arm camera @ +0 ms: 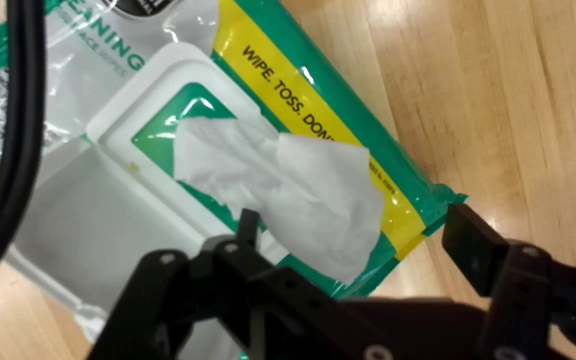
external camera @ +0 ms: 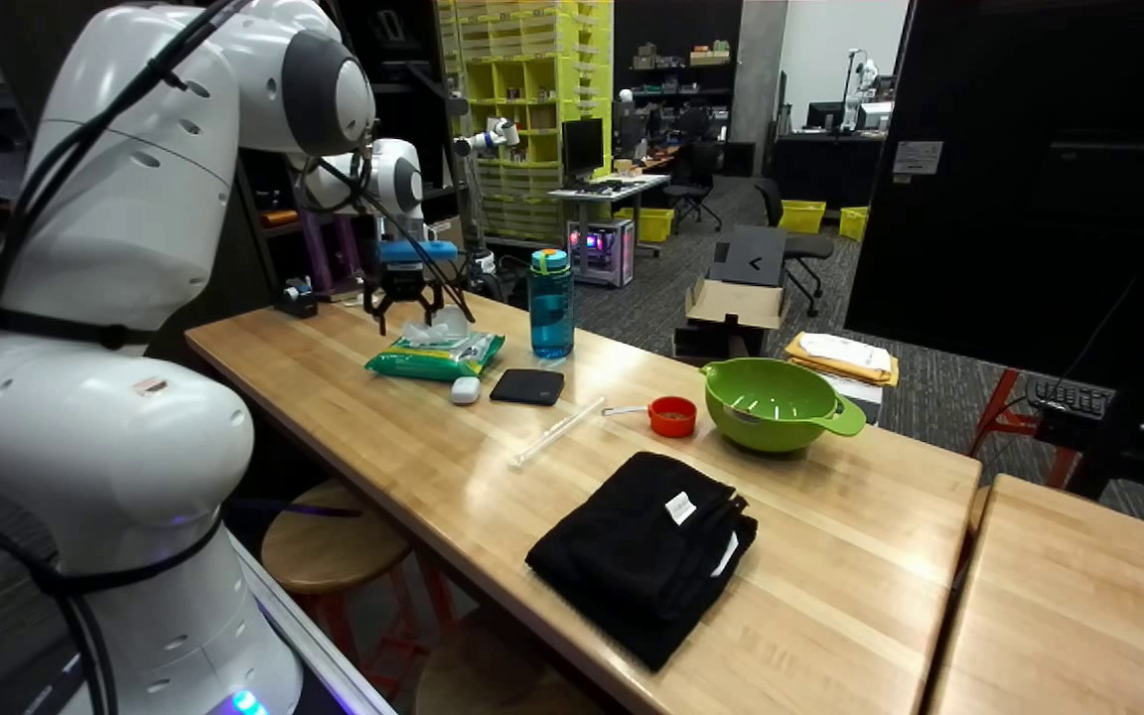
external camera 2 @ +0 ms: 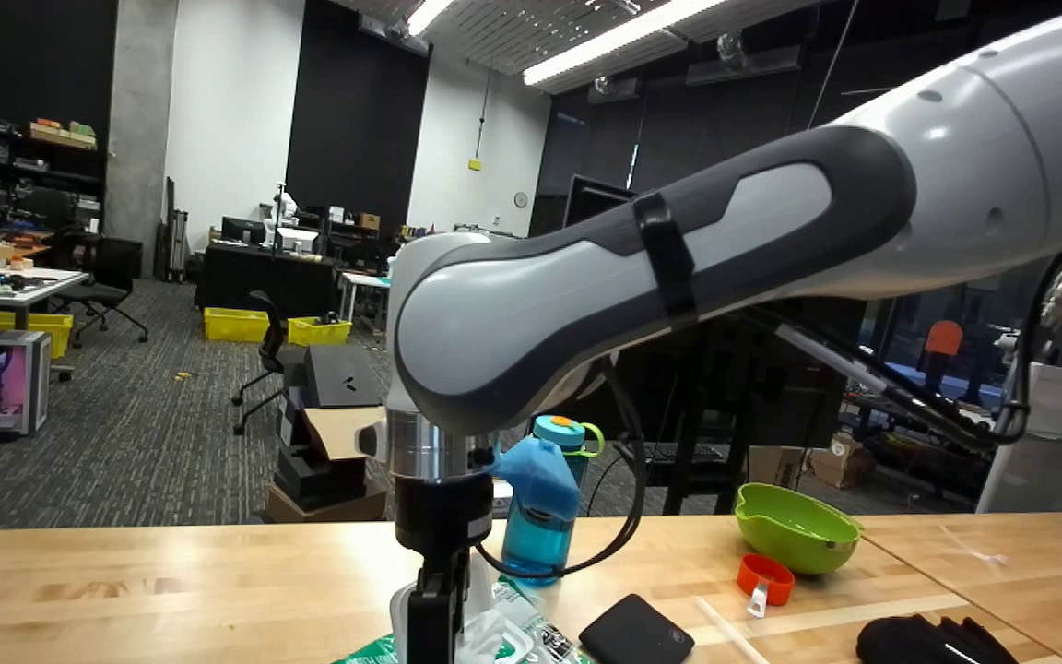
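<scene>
Currently we list one gripper (arm camera: 360, 237), jaws apart, above one green wipes pack (arm camera: 188, 107), lid (arm camera: 98, 215) open, white wipe (arm camera: 313, 195) protruding; all on the table (external camera: 830, 556), near a blue bottle (external camera: 551, 308).

There is one wipes pack (external camera: 433, 360), bottle (external camera: 552, 310), bowl (external camera: 769, 409) and cup (external camera: 672, 419).

In an exterior view, a green-and-yellow pack of wipes (external camera: 433, 361) lies flat at the far left of the table (external camera: 830, 556), its white lid (arm camera: 103, 215) flipped open; a crumpled white wipe (arm camera: 315, 200) spreads across its top.
</scene>
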Motion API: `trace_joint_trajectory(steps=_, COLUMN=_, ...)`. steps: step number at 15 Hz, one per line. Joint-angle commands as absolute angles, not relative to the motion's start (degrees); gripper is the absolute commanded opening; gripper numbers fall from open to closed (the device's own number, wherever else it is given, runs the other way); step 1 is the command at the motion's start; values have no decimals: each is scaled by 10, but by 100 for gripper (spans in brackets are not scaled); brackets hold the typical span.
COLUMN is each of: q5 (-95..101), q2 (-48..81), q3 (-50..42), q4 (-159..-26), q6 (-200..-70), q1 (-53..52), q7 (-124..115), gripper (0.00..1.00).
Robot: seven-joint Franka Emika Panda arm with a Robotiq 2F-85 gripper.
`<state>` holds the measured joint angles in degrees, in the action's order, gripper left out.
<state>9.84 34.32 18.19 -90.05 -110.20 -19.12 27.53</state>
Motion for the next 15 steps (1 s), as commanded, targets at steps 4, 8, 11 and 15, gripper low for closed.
trace_joint_trajectory(steps=4, q5=118, q2=319, q3=175, q4=-918, q6=-1086, q1=-199, q7=267, gripper=38)
trace_joint_trajectory(steps=8, q5=122, q2=319, q3=175, q4=-918, q6=-1085, q1=-200, q7=265, gripper=6)
trace_joint_trajectory(steps=11, q5=123, q2=320, q3=175, q4=-917, q6=-1085, q1=-200, q7=263, gripper=0)
trace_joint_trajectory(steps=15, q5=125, q2=322, q3=175, q4=-913, q6=-1081, q1=-201, q7=264, gripper=30)
